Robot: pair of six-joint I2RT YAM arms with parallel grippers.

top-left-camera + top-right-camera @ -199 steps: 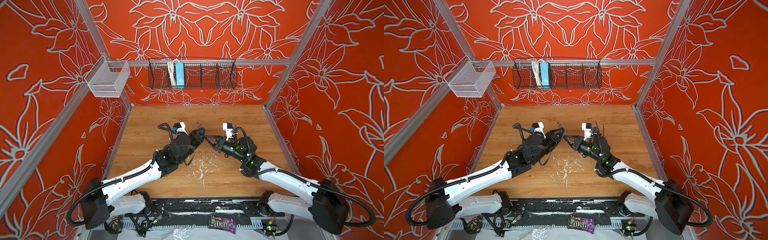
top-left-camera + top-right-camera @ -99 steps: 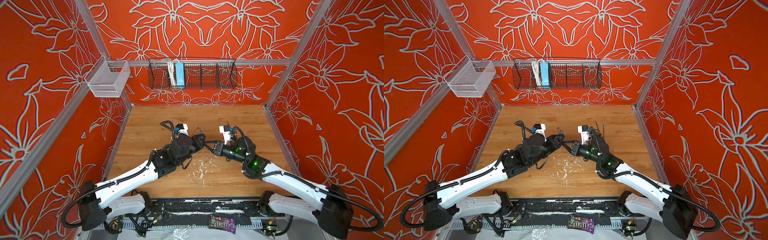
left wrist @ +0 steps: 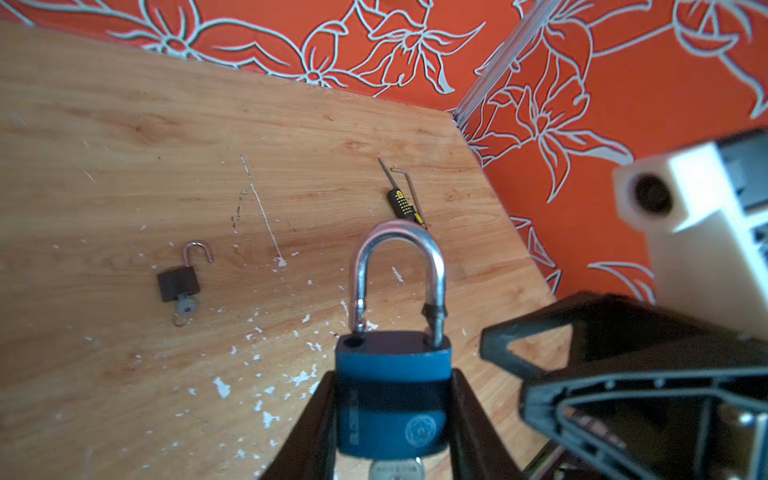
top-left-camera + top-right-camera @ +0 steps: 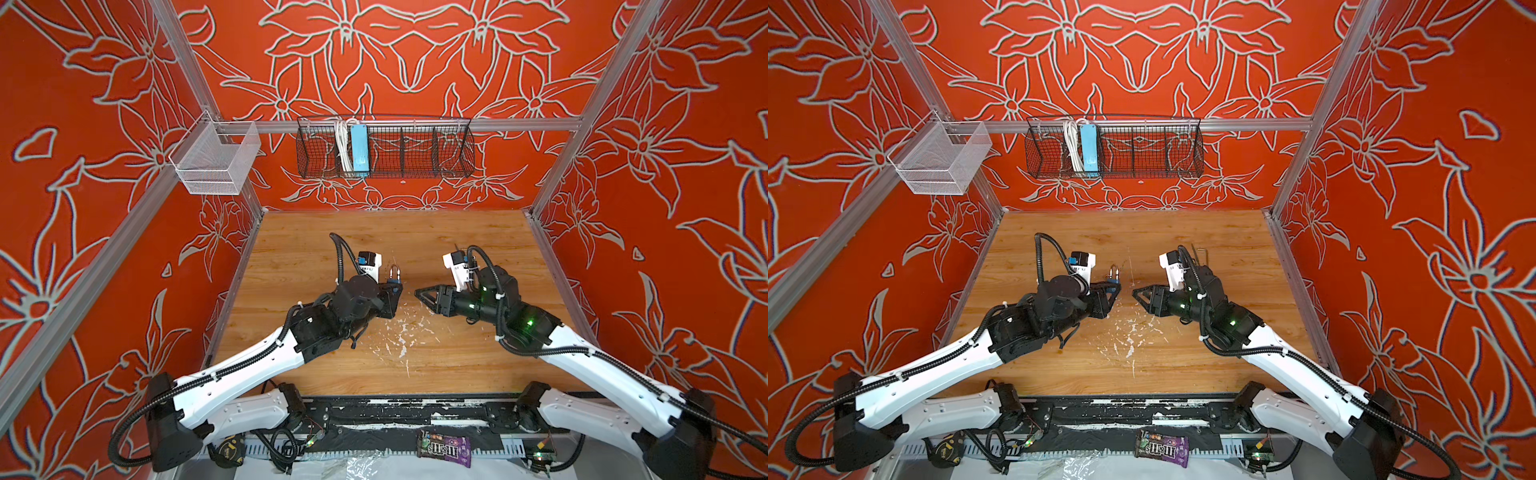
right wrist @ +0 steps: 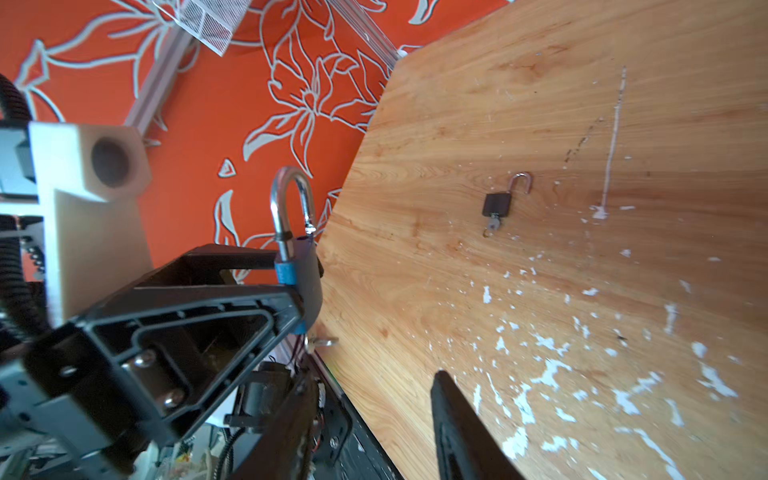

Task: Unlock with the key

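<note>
On the left wall hangs a white mesh basket (image 4: 216, 160), and on the back wall a black wire basket (image 4: 384, 147). Below them, over the middle of the wooden bench (image 4: 299, 249), the left tool (image 4: 394, 296) is clamped on the body of a blue padlock (image 3: 392, 374) and holds it off the wood. The silver shackle points up. One leg sits in the body and the other is lifted clear of its hole. A key (image 3: 397, 471) sticks out of the underside of the lock. Just to the right, facing it across a small gap, the right tool (image 4: 424, 299) has its jaws parted with nothing between them, and it touches neither lock nor key. A small dark padlock (image 3: 178, 284) lies flat on the bench away from both tools, with its shackle swung open and its own key in it. Farther right, toward the back, lies a screwdriver (image 3: 401, 203).
</note>
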